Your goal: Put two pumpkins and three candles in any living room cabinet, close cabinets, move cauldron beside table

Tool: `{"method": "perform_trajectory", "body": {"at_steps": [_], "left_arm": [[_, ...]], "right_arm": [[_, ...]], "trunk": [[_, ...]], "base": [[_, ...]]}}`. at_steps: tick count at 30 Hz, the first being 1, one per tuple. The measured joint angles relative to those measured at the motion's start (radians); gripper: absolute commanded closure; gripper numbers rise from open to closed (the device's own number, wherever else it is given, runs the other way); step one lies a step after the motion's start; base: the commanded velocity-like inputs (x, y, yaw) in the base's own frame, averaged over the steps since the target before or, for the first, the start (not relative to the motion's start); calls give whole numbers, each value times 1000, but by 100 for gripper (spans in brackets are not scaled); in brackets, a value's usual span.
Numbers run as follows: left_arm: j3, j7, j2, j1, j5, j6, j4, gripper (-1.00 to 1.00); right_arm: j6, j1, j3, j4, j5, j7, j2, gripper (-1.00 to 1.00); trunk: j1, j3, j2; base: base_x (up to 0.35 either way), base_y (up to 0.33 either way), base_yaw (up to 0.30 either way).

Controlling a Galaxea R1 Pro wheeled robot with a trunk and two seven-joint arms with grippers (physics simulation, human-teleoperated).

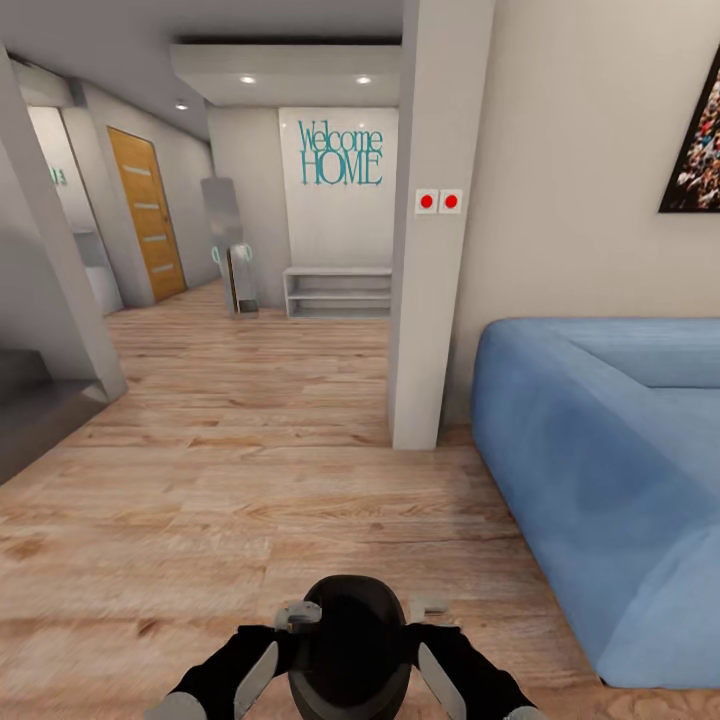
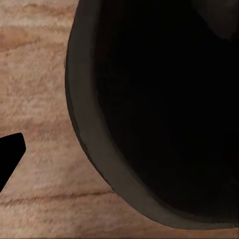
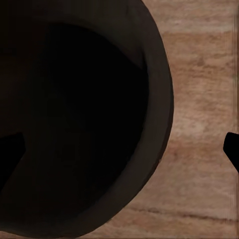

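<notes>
The cauldron (image 1: 350, 640), a round black pot with a wide dark mouth, stands just in front of me on the light wood plank floor (image 1: 250, 500) of the living room. My left gripper (image 1: 297, 616) is wide open over its left rim and my right gripper (image 1: 428, 606) over its right rim. In the left wrist view the cauldron's rim (image 2: 87, 144) curves past one black fingertip (image 2: 11, 152); the other finger is lost in the dark inside. In the right wrist view the cauldron's rim (image 3: 162, 119) runs between an outer fingertip (image 3: 232, 152) and an inner one (image 3: 10, 154).
A blue sofa (image 1: 600, 470) takes up the right side. A white pillar (image 1: 430, 250) stands ahead of it. Beyond it a hallway leads to a wooden door (image 1: 148, 215), a low white shelf (image 1: 338, 292) and a "Welcome HOME" sign. A grey wall (image 1: 45, 300) juts in at the left.
</notes>
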Motion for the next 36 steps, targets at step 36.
{"method": "perform_trajectory", "body": {"at_steps": [36], "left_arm": [[10, 2, 9, -65, 5, -65, 6, -100]], "right_arm": [[2, -25, 5, 20, -1, -1, 5, -100]], "trunk": [[13, -25, -22]], "base": [[26, 9, 0]]}}
